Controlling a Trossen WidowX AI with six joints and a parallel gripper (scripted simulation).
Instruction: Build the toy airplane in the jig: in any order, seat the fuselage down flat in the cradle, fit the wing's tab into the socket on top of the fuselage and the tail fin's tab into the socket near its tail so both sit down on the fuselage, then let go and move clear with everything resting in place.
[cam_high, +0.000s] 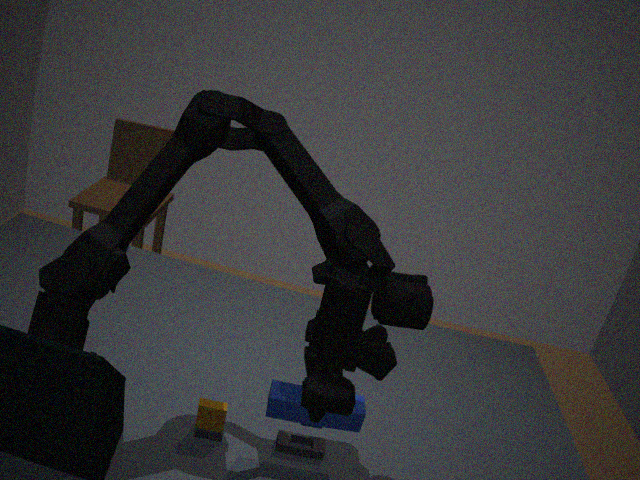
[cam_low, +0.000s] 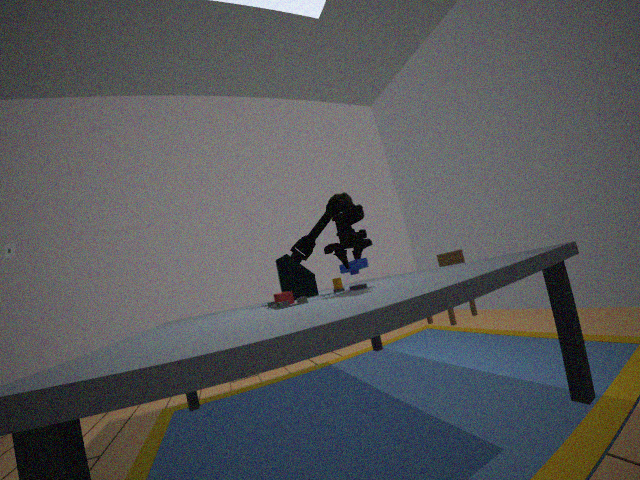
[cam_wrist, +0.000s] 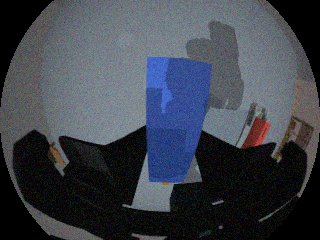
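Now, the jaws are standing part-open and grasping the blue wing (cam_high: 284, 404) (cam_low: 360, 264) (cam_wrist: 172, 120) across its middle, holding it above the surface (cam_high: 217, 310) (cam_low: 206, 330) (cam_wrist: 90, 75). The arm (cam_high: 305, 175) (cam_low: 319, 223) is arching over a high elbow, its wrist pointing down. In the top view, the orange fin (cam_high: 210, 415) (cam_low: 337, 284) is standing upright toward nine o'clock of the wing, and a dark holder (cam_high: 285, 443) (cam_low: 357, 286) is lying toward six. In the exterior view, the red fuselage (cam_low: 283, 297) (cam_wrist: 257, 132) is resting toward eight.
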